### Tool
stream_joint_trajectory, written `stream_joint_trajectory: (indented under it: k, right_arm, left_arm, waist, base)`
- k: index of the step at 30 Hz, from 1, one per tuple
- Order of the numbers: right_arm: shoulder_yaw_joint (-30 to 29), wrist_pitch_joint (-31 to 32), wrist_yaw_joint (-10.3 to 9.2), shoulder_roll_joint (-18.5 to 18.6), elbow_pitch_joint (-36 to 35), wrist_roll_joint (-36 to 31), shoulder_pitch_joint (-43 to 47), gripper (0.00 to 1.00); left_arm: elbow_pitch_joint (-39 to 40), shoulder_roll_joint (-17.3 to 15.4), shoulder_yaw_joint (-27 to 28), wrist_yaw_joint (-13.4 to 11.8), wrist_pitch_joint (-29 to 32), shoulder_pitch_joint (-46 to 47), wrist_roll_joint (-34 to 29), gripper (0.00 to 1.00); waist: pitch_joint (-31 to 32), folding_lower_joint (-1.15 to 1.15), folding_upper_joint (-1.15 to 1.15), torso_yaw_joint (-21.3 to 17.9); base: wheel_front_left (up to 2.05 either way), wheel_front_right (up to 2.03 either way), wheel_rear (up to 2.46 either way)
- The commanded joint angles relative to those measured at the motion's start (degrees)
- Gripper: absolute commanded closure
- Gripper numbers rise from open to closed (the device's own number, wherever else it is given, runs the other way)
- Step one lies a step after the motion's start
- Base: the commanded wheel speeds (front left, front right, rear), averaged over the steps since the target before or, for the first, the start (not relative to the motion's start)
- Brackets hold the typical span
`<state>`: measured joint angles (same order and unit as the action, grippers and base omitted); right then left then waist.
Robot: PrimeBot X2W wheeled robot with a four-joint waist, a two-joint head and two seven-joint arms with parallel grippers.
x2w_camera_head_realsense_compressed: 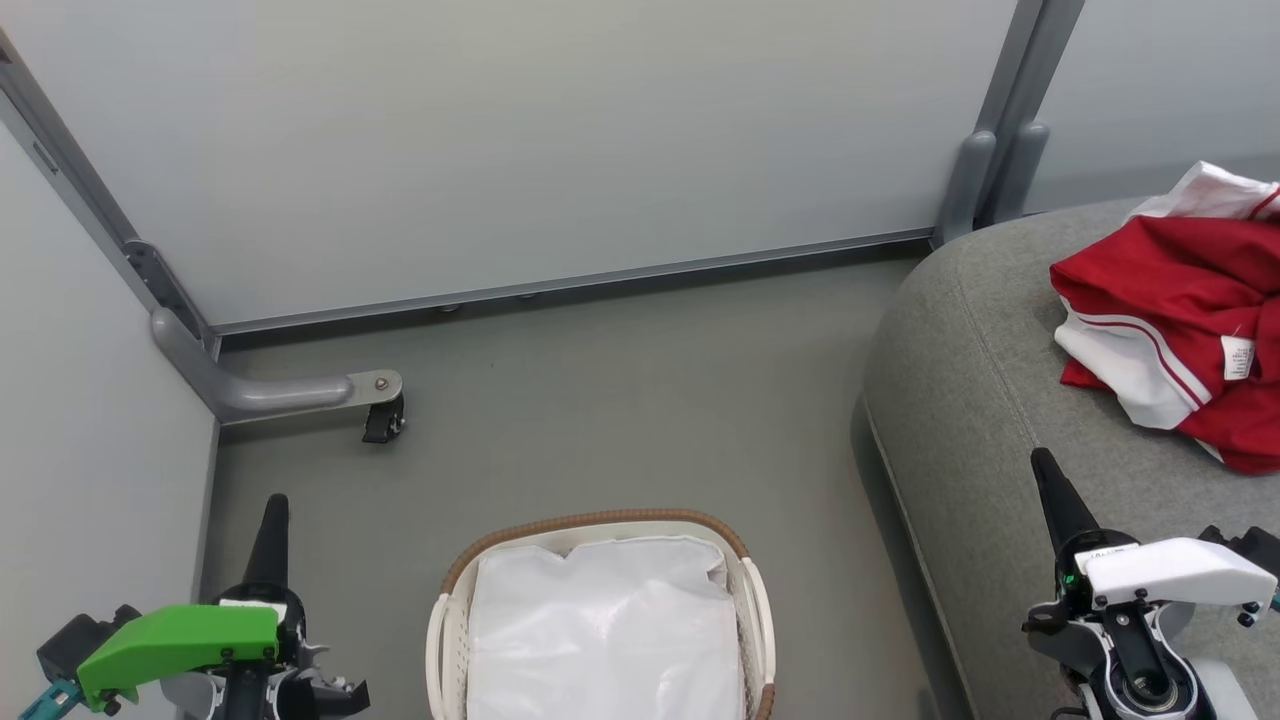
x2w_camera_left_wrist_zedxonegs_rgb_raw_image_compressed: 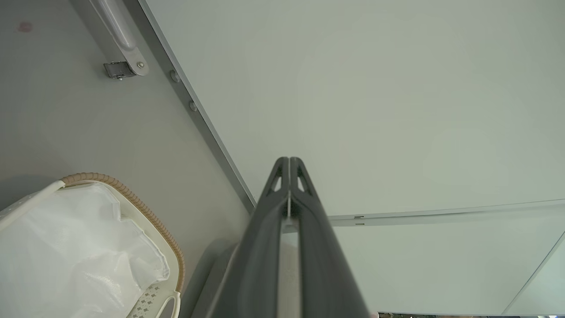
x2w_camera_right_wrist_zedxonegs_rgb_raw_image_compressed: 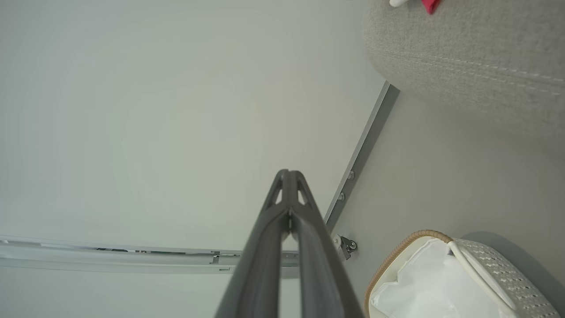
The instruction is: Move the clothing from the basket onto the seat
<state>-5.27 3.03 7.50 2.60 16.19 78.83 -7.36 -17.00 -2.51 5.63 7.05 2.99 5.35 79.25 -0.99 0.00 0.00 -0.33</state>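
Observation:
The red-and-white clothing [x2w_camera_head_realsense_compressed: 1180, 310] lies bunched on the grey seat [x2w_camera_head_realsense_compressed: 980, 400] at the right; a scrap of it [x2w_camera_right_wrist_zedxonegs_rgb_raw_image_compressed: 429, 4] shows at the top of the right wrist view. On the floor between my arms stands the white basket [x2w_camera_head_realsense_compressed: 600, 540] with a brown woven rim, and inside it I see its white plastic liner [x2w_camera_head_realsense_compressed: 600, 630]. My left gripper [x2w_camera_head_realsense_compressed: 275, 505] is shut and holds nothing, left of the basket [x2w_camera_left_wrist_zedxonegs_rgb_raw_image_compressed: 128, 198]. Over the seat's front edge, my right gripper [x2w_camera_head_realsense_compressed: 1043, 462] is shut with nothing in it, apart from the clothing.
Pale partition walls close off the far side and the left. A grey foot with a caster [x2w_camera_head_realsense_compressed: 383, 420] juts onto the floor at the far left. Grey floor [x2w_camera_head_realsense_compressed: 620, 400] lies between the basket, the wall and the seat [x2w_camera_right_wrist_zedxonegs_rgb_raw_image_compressed: 476, 53].

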Motion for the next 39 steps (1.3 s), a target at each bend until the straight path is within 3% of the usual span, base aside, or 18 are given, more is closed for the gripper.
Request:
stream_joint_trajectory:
  k: [1,31,39]
  right_arm:
    - [-0.3,0.4,-0.01,0.3,-0.6,1.3,0.6,1.00]
    - [-1.4,3.7,0.00,0.4,-2.3,13.4,1.4,1.00]
    - [-1.4,3.7,0.00,0.4,-2.3,13.7,1.5,1.00]
  left_arm:
    - [0.6,-0.5,0.4,0.2,0.4,1.1,1.3,1.00]
    - [3.1,-0.6,1.0,0.6,3.6,1.3,13.1,1.00]
    - [3.1,-0.6,1.0,0.6,3.8,1.2,13.3,1.00]
  waist:
    - [0.0,0.00,0.00,0.0]
    - [0.8,0.00,0.00,0.3]
    - [0.8,0.00,0.00,0.3]
  base:
    - [0.00,0.00,0.00]
    - [0.00,0.00,0.00]
    - [0.00,0.00,0.00]
